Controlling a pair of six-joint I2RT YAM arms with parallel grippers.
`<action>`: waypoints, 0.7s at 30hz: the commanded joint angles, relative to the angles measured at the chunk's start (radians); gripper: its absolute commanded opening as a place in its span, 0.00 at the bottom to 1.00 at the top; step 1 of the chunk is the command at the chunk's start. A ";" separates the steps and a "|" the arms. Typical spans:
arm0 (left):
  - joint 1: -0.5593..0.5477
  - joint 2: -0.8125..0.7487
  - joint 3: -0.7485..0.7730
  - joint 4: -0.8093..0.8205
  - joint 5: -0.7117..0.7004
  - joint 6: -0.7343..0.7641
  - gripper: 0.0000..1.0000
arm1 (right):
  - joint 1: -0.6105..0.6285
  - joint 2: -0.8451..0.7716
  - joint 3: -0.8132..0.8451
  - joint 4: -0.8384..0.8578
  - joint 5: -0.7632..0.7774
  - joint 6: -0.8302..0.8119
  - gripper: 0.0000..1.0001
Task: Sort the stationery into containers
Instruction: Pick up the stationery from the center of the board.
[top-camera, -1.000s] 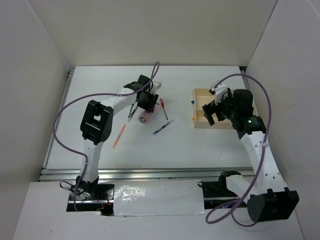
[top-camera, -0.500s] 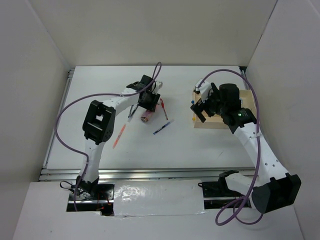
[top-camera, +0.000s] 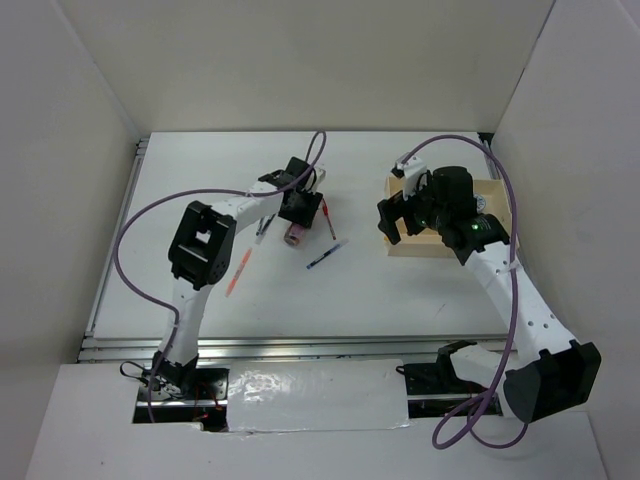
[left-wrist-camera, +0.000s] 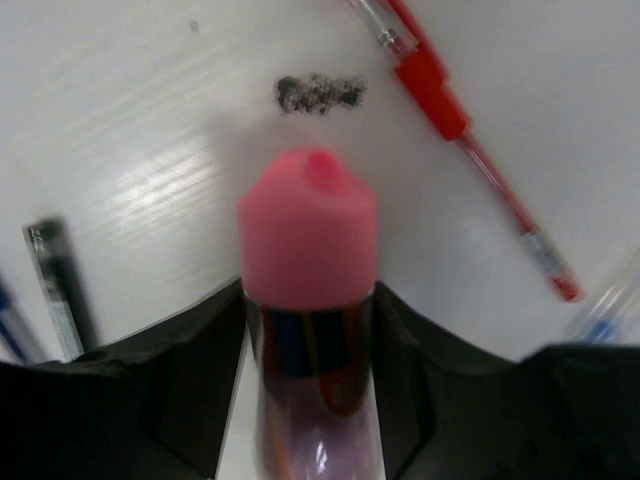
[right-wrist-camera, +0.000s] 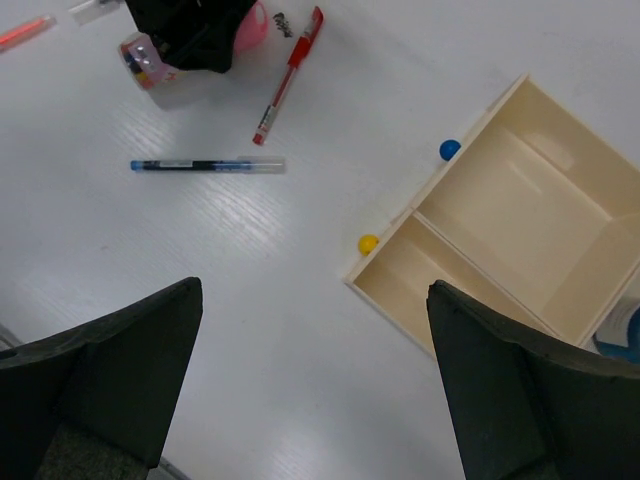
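Note:
My left gripper (top-camera: 299, 210) is partly open around the short pink cylinder (left-wrist-camera: 308, 250), which lies between its fingers (left-wrist-camera: 170, 390) on the table; it also shows in the top view (top-camera: 295, 237). A red pen (left-wrist-camera: 470, 150) lies just to its right (top-camera: 327, 218). A dark blue pen (top-camera: 326, 254) and an orange pen (top-camera: 238, 272) lie nearer. My right gripper (right-wrist-camera: 315, 380) is open and empty, hovering by the left edge of the tan wooden tray (right-wrist-camera: 520, 200). A blue-and-white item (right-wrist-camera: 620, 330) shows in the tray at the frame's edge.
A dark pen (left-wrist-camera: 60, 300) lies left of the cylinder. A blue ball (right-wrist-camera: 450, 150) and a yellow ball (right-wrist-camera: 369, 243) sit against the tray's left wall. The tray (top-camera: 430, 248) stands at the right of the table, partly under my right arm. White walls enclose the table.
My right arm has swung left from above the tray to its left edge. My left gripper has shifted slightly right at the pink cylinder.

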 joint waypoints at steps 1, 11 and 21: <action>-0.012 0.117 -0.067 -0.138 -0.075 -0.026 0.63 | -0.010 -0.015 0.017 0.007 -0.027 0.110 1.00; 0.003 0.050 -0.085 -0.134 0.013 -0.040 0.32 | -0.037 -0.019 0.035 -0.017 -0.065 0.159 1.00; 0.198 -0.285 -0.151 0.040 0.809 -0.291 0.08 | 0.117 -0.101 -0.028 0.045 -0.047 -0.228 1.00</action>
